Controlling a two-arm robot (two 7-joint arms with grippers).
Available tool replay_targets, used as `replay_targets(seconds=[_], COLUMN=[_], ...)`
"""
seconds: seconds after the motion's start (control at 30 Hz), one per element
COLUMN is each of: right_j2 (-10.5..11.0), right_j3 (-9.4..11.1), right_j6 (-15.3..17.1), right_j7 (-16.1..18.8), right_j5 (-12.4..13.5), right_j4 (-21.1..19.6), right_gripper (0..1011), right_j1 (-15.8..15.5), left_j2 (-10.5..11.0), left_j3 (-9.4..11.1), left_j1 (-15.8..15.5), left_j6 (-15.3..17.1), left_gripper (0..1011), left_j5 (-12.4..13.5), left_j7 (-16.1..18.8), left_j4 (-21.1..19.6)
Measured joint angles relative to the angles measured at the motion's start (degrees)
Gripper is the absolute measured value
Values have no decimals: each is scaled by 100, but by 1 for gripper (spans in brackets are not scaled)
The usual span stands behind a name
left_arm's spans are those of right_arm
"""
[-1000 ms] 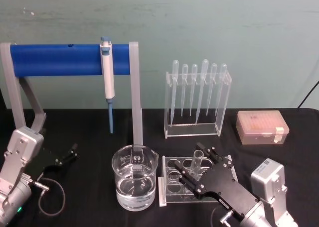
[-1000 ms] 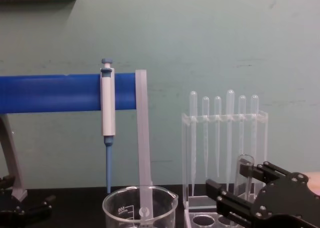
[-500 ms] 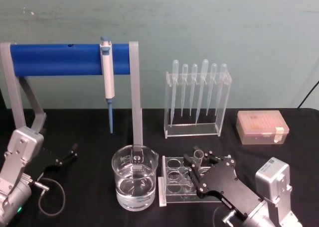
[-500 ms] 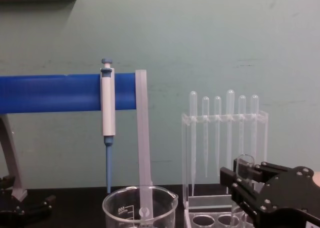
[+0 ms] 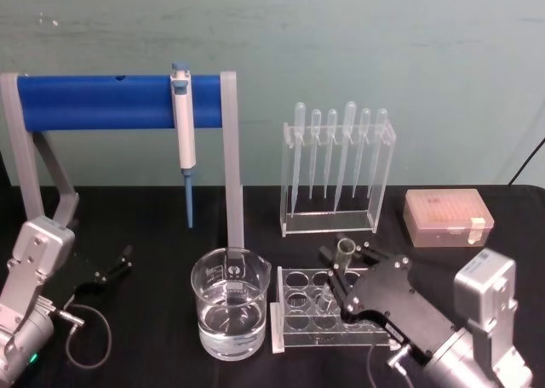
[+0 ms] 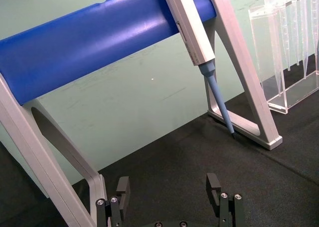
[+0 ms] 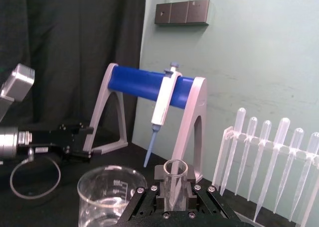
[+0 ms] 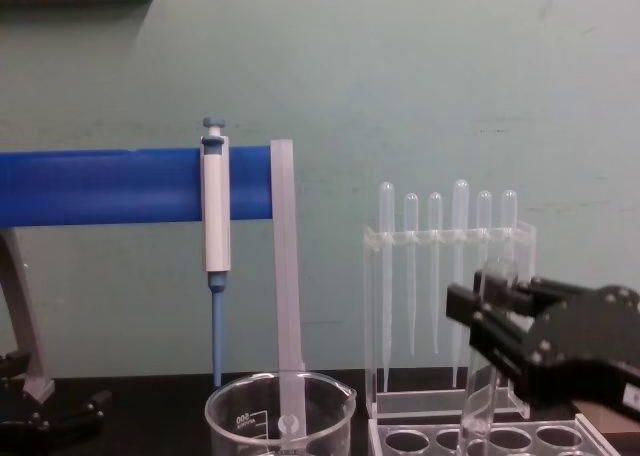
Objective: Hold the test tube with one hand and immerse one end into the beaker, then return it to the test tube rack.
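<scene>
R gripper (image 5: pixel 346 260) is over the test tube rack (image 5: pixel 294 318), at the front right of the black table (image 5: pixel 153 222). Its fingers are narrowed and clamped on the test tube (image 5: pixel 344 247) just below the rim. Wrist view: the tube (image 7: pixel 174 176) sits between the two pads w/ its open rim standing clear above them.

Chest view: the tube (image 8: pixel 480 391) is tilted, top leaning to the robot's right and lower end dropping toward the rack (image 8: pixel 400 441). The gripper (image 8: pixel 485 316) grips it high up. Can't tell whether the bottom end is inside a rack hole or just above one. The tube is well apart from the beaker.

The beaker (image 5: pixel 230 307) stands just left of the rack, upright, partly filled w/ clear liquid, white graduation marks on the wall. Nothing is in it.

L gripper (image 5: pixel 115 265) is low at the table's left side, near the foot of the blue-bar stand (image 5: pixel 102 101). Its fingers (image 6: pixel 122 187) are spread wide and hold nothing.

Behind: the blue-and-white pipettor (image 5: pixel 182 124) hangs on the blue bar. A clear acrylic stand (image 5: pixel 338 222) w/ six plastic pipettes is back centre. A lidded plastic box (image 5: pixel 447 218) is to its right.
</scene>
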Motion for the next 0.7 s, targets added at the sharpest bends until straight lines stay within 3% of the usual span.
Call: replay_targets(seconds=[0.2, 0.6, 0.7], right_j2=[-36, -12, 14], right_j3=[145, 374, 388], right_j6=[422, 1827, 1918], right_j7=[94, 264, 275], right_j5=[217, 655, 704], right_j4=[-251, -684, -723], right_gripper=[225, 226, 225], right_j1=[4, 277, 317], left_j2=[0, 0, 0], left_j3=[0, 0, 0], left_j1=[0, 0, 0], left_j6=[0, 0, 0], left_gripper=[1000, 1000, 1000], left_j5=[0, 0, 0], left_j7=[0, 0, 0], left_j4=[0, 0, 0])
